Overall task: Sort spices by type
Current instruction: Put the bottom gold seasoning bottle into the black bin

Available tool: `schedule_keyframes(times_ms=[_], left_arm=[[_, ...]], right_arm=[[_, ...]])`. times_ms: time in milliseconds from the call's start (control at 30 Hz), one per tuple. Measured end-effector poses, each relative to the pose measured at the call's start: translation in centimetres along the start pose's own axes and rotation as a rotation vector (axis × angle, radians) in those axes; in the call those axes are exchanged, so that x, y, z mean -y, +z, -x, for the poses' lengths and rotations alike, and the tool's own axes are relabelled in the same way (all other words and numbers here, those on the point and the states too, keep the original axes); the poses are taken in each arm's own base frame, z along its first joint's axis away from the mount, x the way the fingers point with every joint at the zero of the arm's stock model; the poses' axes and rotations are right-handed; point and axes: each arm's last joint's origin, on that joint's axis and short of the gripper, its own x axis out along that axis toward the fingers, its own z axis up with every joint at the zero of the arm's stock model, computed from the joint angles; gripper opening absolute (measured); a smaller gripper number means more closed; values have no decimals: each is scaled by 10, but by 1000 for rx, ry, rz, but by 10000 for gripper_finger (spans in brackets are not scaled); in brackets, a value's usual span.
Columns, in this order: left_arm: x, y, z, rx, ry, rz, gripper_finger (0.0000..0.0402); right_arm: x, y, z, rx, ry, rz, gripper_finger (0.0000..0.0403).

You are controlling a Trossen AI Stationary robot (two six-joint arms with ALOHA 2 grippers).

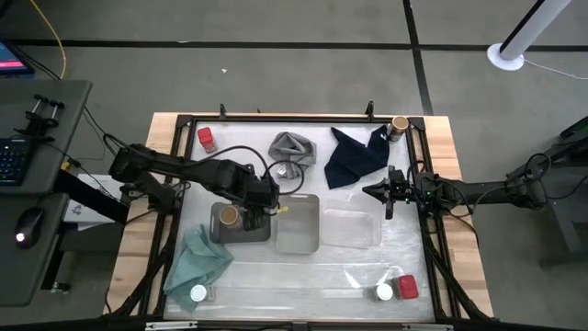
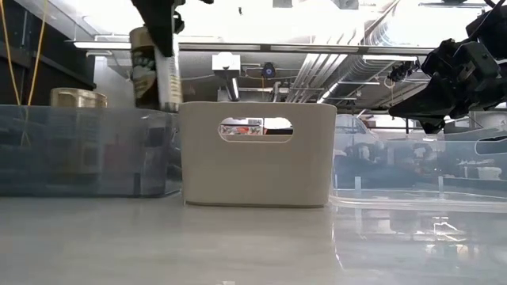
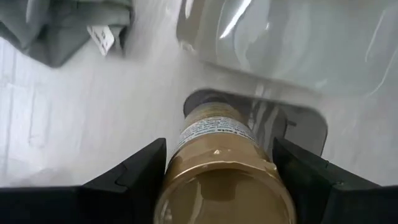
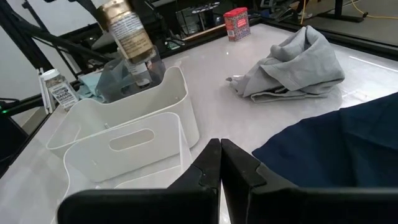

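My left gripper (image 1: 261,206) is shut on a round jar with a tan-brown top (image 3: 221,177), which is upright over the dark bin (image 1: 260,234). A second tan-topped jar (image 1: 228,216) stands in that bin. My right gripper (image 1: 369,191) is shut and empty, hovering between the navy cloth (image 1: 354,158) and a clear tray (image 1: 351,228). A third tan-topped jar (image 1: 399,123) stands at the far right. One red jar (image 1: 207,138) is at the far left, and another (image 1: 408,287) is beside a white-topped jar (image 1: 384,292). A second white-topped jar (image 1: 198,293) is at the near left. My left gripper pinches the jar's upper part just below its cap (image 3: 186,146) between its two fingers (image 3: 134,174). The fingers come from above, pointing down along the jar. The jar hangs upright and lifted clear, its bottom (image 2: 146,103) about level with the dark bin's rim.
A white bin with a handle slot (image 1: 297,222) stands right of the dark bin. A grey cloth (image 1: 290,147) lies at the far middle and a teal cloth (image 1: 197,257) at the near left. Clear lids (image 1: 367,276) lie near the front edge.
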Motion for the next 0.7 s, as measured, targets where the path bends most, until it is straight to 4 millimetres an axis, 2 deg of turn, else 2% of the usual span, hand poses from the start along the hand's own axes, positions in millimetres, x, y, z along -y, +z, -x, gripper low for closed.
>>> schedule_keyframes(times_ms=[100, 200, 367, 700], left_arm=[[3, -3, -4, -13, -12, 4, 232], [12, -10, -18, -51, -46, 10, 232], [22, -27, -41, -97, 17, 20, 232], [31, -39, -42, -126, 68, -13, 232]], right_arm=[[0, 0, 0, 0, 0, 0, 1], [0, 0, 0, 0, 0, 0, 1], [0, 0, 0, 0, 0, 0, 1], [0, 0, 0, 0, 0, 0, 1]])
